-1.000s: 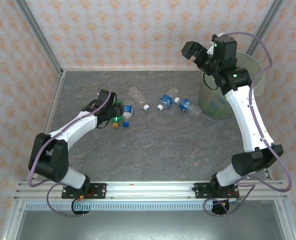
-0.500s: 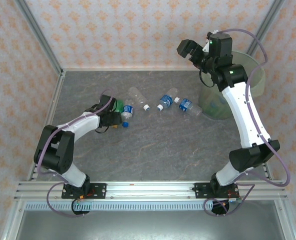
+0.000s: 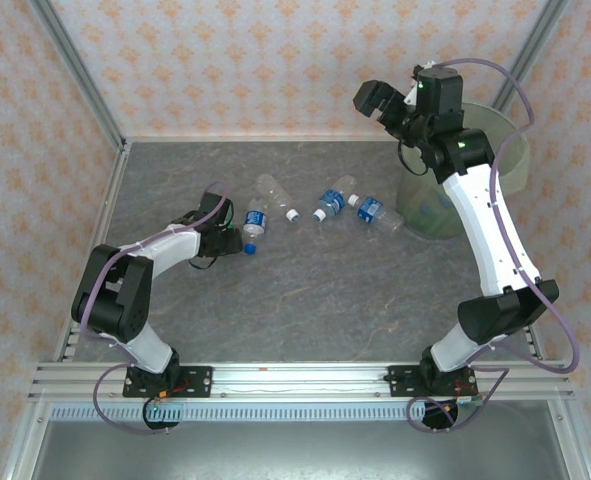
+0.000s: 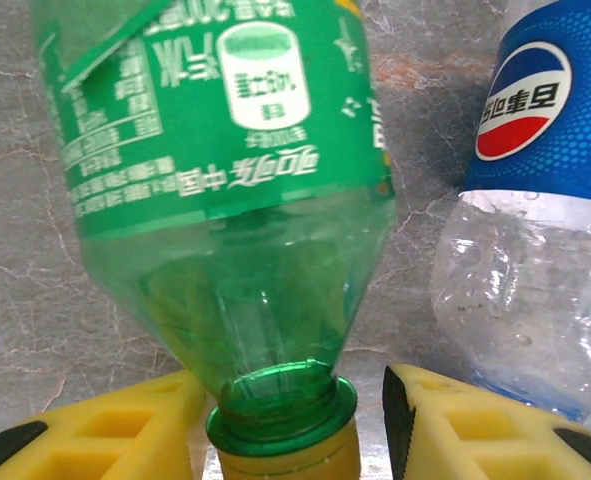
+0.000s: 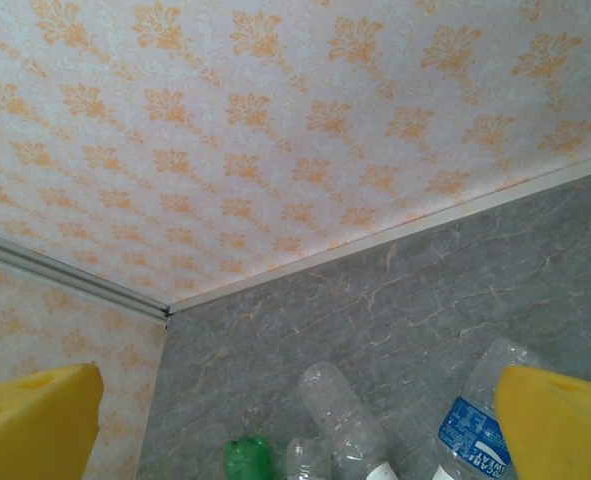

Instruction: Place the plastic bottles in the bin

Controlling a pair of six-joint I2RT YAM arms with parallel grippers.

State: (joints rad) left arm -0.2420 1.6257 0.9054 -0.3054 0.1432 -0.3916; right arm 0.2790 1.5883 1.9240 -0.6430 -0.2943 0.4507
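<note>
A green plastic bottle with a yellow cap lies on the grey table, its neck between the yellow fingers of my left gripper. The left pad is against the cap and a gap remains at the right pad. From above, my left gripper is low at the table's left. Beside it lies a blue-labelled bottle. A clear bottle and two blue-labelled ones lie mid-table. My right gripper hangs open and empty, high up, left of the pale-green bin.
Patterned walls close off the back and both sides, with metal posts in the corners. The bin stands at the table's right rear corner, partly behind my right arm. A rail runs along the near edge. Bare grey tabletop stretches across the front half.
My left gripper has slid in over the green bottle and its jaws have narrowed round the neck. The right gripper shifted slightly left, then held still.
</note>
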